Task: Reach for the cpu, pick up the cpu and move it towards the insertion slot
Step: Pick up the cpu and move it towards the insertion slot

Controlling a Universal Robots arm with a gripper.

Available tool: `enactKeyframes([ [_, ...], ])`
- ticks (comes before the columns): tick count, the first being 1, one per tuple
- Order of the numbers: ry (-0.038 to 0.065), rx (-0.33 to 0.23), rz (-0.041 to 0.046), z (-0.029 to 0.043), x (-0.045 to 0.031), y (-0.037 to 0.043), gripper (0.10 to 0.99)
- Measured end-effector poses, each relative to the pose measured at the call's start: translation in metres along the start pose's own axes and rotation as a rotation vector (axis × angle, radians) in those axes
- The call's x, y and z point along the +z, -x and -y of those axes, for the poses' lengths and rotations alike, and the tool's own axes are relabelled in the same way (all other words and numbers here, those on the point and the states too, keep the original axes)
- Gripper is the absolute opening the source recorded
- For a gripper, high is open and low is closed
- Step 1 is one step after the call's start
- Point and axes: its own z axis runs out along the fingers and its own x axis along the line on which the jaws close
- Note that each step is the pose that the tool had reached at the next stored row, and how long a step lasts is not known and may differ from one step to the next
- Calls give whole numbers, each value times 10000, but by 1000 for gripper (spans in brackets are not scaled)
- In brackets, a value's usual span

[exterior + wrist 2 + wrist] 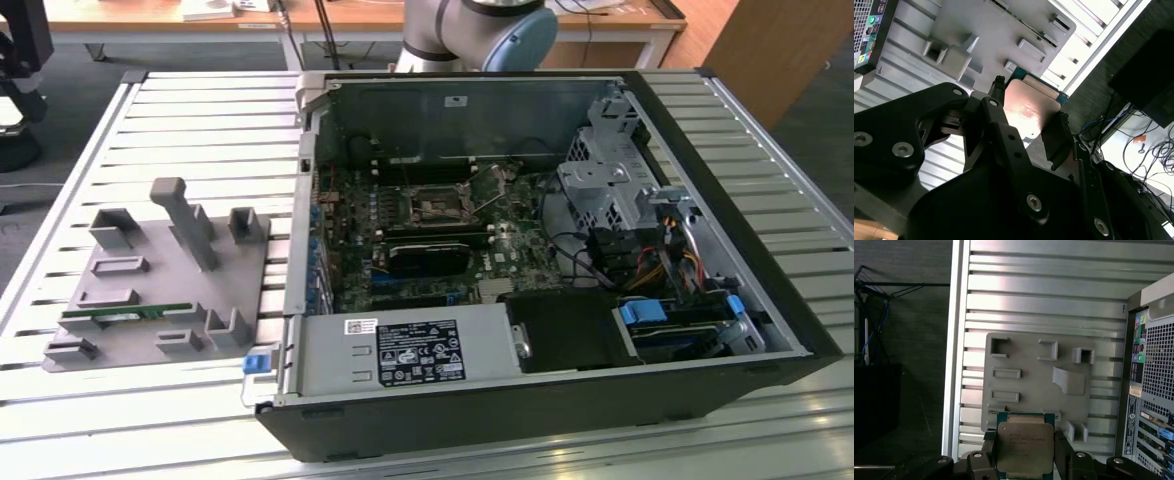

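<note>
In both wrist views my gripper [1025, 460] is shut on the cpu [1025, 446], a flat square chip with a silver top and a dark green rim. One black finger [987, 462] presses each side of it. In the second wrist view the cpu [1030, 111] reflects light between the gripper [1030, 120] fingers. The chip hangs well above the grey parts fixture [1034, 385] on the slatted table. In the exterior view the insertion slot [438, 207] is a small dark socket with a silver frame on the circuit board inside the open computer case [747, 250].
The grey fixture [147, 290] lies at the exterior view's left of the case and holds a thin green memory stick [127, 313]. The arm's base [481, 35] stands behind the case. A power supply [400, 355], drive cage [607, 190] and cables crowd the case interior.
</note>
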Motion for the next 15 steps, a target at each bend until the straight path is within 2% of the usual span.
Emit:
enactKeyframes([
  [8,9,-6,-175,10,-18,181,541],
  [15,17,-12,-379,19,-26,355,541],
])
